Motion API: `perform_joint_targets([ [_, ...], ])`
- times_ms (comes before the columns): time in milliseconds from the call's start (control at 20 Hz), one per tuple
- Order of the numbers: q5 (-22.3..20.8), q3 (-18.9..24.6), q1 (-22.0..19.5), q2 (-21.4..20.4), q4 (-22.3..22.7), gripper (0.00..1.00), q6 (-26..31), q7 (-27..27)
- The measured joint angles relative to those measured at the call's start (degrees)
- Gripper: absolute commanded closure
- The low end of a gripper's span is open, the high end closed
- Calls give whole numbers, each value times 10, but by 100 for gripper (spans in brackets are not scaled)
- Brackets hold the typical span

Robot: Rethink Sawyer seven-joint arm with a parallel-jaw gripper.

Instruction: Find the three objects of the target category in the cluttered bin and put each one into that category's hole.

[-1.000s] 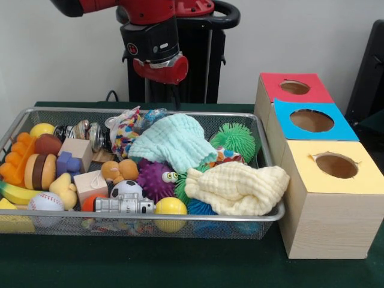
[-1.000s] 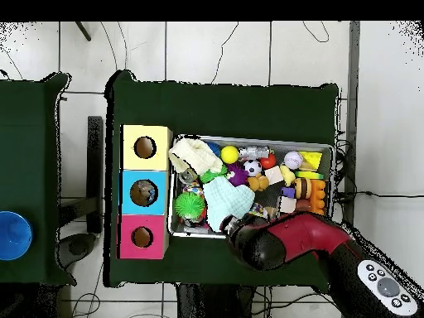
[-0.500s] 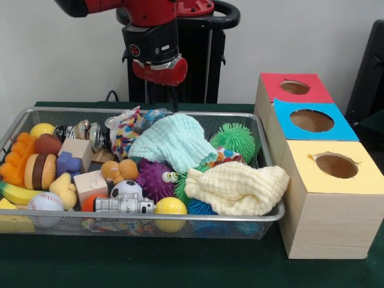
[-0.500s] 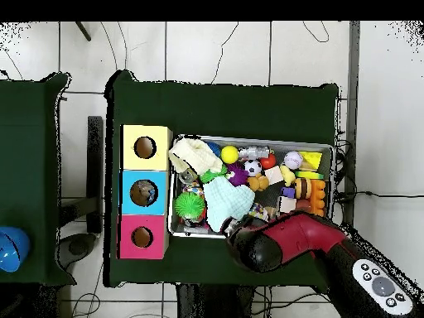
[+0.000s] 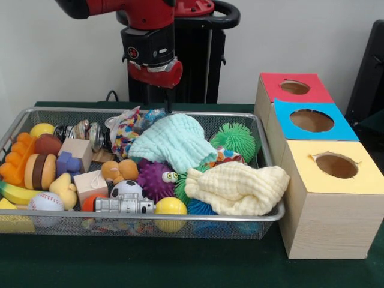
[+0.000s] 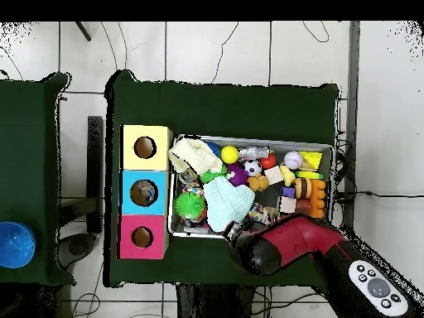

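Mint cloth [image 5: 171,141] lies mid-bin [image 5: 198,113], yellow cloth [image 5: 237,187] nearer the boxes [image 5: 312,120]. Whether the tool [image 5: 155,72], above the bin's far rim, is wide or narrow I cannot tell. Descend straight, pinching one raised fold only.

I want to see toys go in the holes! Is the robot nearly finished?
Not nearly. Nothing looks done: the bin is full of toys and cloths, and the red and yellow holes look empty; something dark shows in the blue hole from overhead, unclear what. The gripper hangs above the bin's far edge with nothing visibly in hand. All three seem left.
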Motion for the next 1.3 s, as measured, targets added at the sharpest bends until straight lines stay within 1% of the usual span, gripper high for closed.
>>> perform_joint_targets([
  [300, -7, -8, 1, 0, 0, 0, 0, 0],
  [700, -8, -8, 1, 1, -2, 0, 0, 0],
  [1300, -8, -8, 0, 16, -8, 0, -4, 0],
])
